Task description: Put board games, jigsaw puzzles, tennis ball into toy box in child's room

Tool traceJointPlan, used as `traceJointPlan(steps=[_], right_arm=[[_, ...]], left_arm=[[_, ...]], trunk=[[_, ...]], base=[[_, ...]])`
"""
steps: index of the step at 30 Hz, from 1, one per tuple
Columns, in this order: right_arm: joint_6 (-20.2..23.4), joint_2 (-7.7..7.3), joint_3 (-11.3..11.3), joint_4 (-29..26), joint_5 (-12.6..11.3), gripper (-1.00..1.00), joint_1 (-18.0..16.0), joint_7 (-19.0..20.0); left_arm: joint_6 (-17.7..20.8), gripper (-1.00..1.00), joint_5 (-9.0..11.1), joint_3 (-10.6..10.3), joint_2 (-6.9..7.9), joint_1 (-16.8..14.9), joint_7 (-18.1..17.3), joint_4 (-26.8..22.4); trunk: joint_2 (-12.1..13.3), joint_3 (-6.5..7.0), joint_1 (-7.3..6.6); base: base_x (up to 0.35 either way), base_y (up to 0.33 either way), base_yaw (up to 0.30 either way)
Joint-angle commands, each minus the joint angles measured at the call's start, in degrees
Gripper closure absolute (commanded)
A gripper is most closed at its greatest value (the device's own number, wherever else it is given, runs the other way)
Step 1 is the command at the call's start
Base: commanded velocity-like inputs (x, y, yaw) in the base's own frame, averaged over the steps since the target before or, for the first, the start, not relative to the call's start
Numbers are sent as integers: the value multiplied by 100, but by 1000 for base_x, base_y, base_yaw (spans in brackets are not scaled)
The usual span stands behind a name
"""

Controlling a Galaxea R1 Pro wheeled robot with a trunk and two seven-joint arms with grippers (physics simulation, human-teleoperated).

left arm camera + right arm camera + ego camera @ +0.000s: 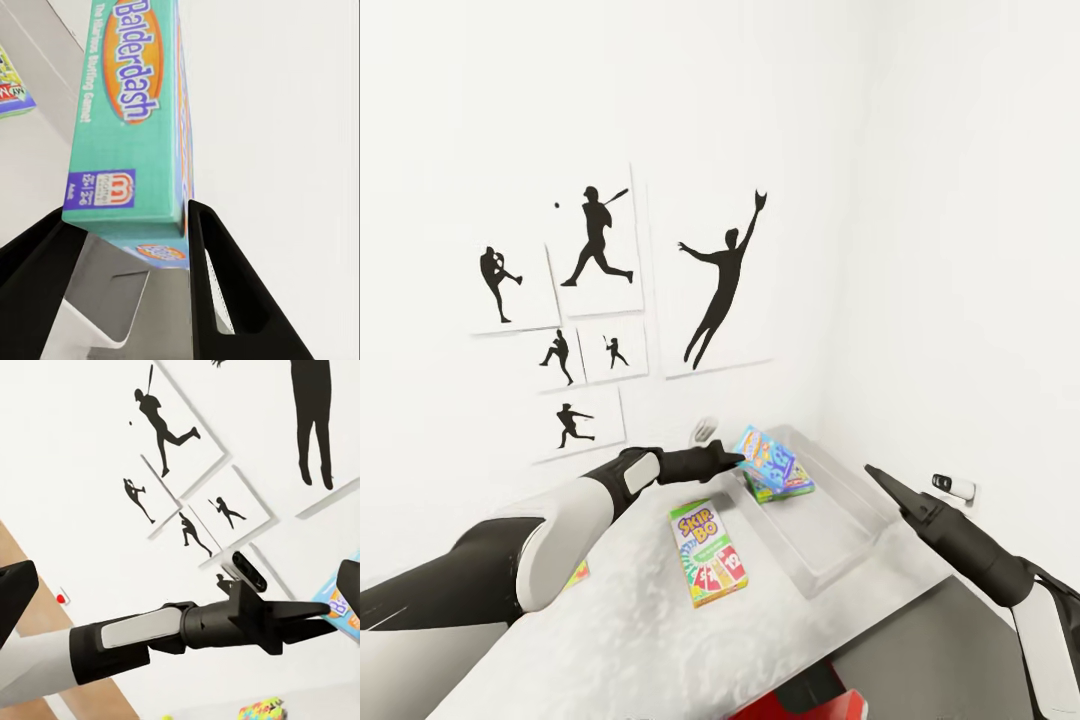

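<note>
The green-yellow-red board game [709, 552] lying on the bench [630, 620] is reading "SKIP-BO". The teal-sided game box [131, 120] in the left wrist view is showing "Balderdash" in white-edged dark blue on an orange oval, with a small line of print beside it too blurred to read.

Count, head view: 3 board games — 1 Balderdash box [764, 452] held over the toy box [840, 540], 1 green-edged box [785, 487] inside it, 1 SKIP-BO box [709, 552] on the bench [630, 620]. 1 toy box. 1 jigsaw puzzle [578, 575], edge only. 6 silhouette pictures [598, 238] on wall. 2 arms.
</note>
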Motion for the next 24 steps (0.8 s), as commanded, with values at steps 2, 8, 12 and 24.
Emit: traceJointPlan(steps=[2, 8, 12, 24], right_arm=[[36, -3, -2, 6, -24, -100, -2, 3], [36, 0, -3, 9, -24, -100, -2, 2], [36, -2, -3, 9, -24, -100, -2, 2], [36, -10, -3, 9, -24, -100, -2, -4]], left_arm=[[44, 100, -2, 48, 0, 0, -82, 0], [39, 100, -8, 50, 0, 1, -183, 0], [39, 100, -8, 49, 0, 1, -195, 0], [32, 100, -9, 49, 0, 10, -235, 0]], trunk=[[-6, -3, 1], [-6, -2, 1], [-6, 9, 1], [-6, 65, 1]], base=[[-12, 6, 0], [-5, 4, -1], [-63, 148, -119], [-102, 75, -212]])
